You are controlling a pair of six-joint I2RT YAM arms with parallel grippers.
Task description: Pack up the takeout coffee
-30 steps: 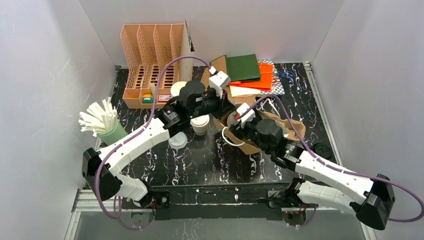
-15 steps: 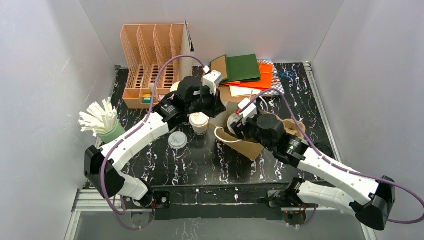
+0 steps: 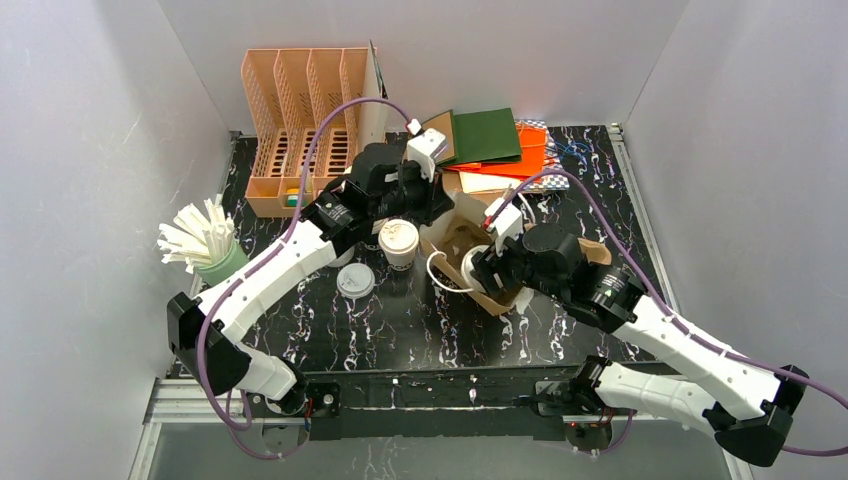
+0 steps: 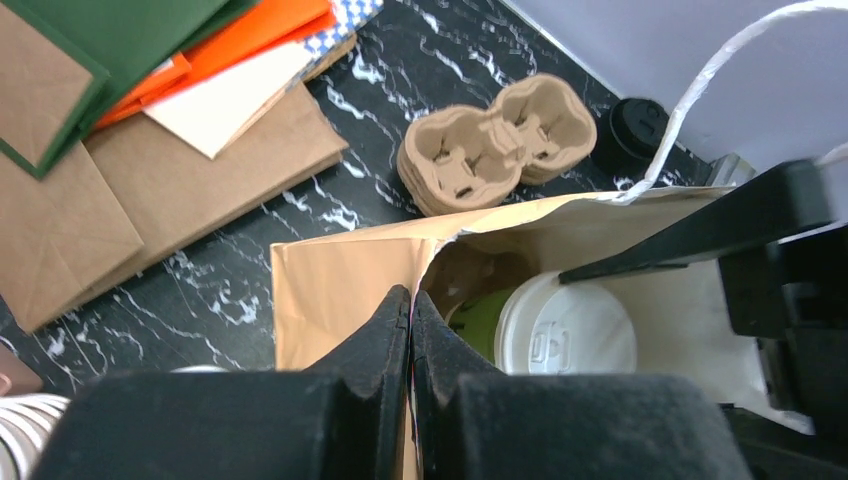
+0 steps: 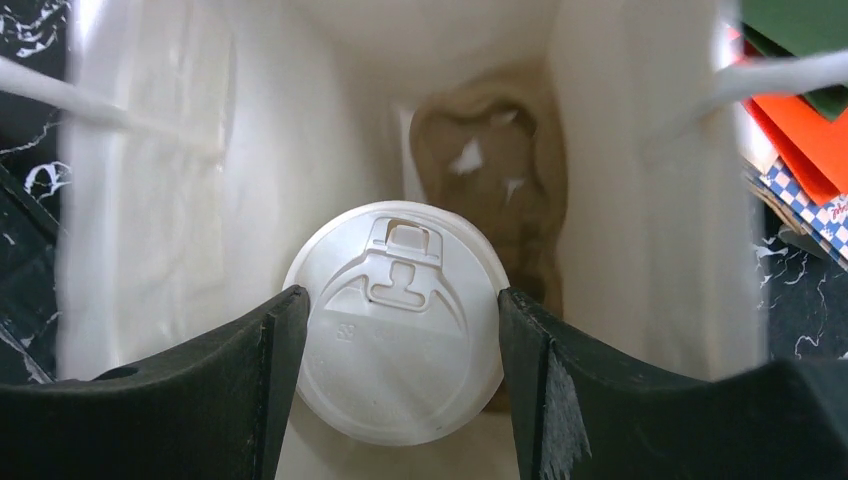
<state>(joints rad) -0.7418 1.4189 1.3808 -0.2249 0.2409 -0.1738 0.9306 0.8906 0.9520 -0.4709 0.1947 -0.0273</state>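
A brown paper bag (image 3: 497, 297) stands open at the table's middle. My left gripper (image 3: 432, 212) is shut on the bag's rim (image 4: 330, 290), its tips (image 4: 411, 297) pinching the paper edge. My right gripper (image 3: 478, 268) reaches into the bag and holds a takeout coffee with green walls and a white sip lid (image 5: 395, 350); its fingers (image 5: 280, 340) press both sides of the lid. That cup also shows in the left wrist view (image 4: 565, 335). A pulp carrier (image 5: 490, 180) lies in the bag beneath. A second lidded cup (image 3: 399, 238) stands on the table left of the bag.
A loose white lid (image 3: 355, 280) lies near the second cup. A peach organizer (image 3: 305, 110) stands back left, a green cup of white sticks (image 3: 205, 245) at left. Folders and flat bags (image 3: 500, 145) lie behind. Stacked pulp carriers (image 4: 490, 145) and a black lid (image 3: 645, 298) lie right.
My right gripper has carried the green cup forward. My left gripper has pulled the bag's rim back, so the bag stands more open.
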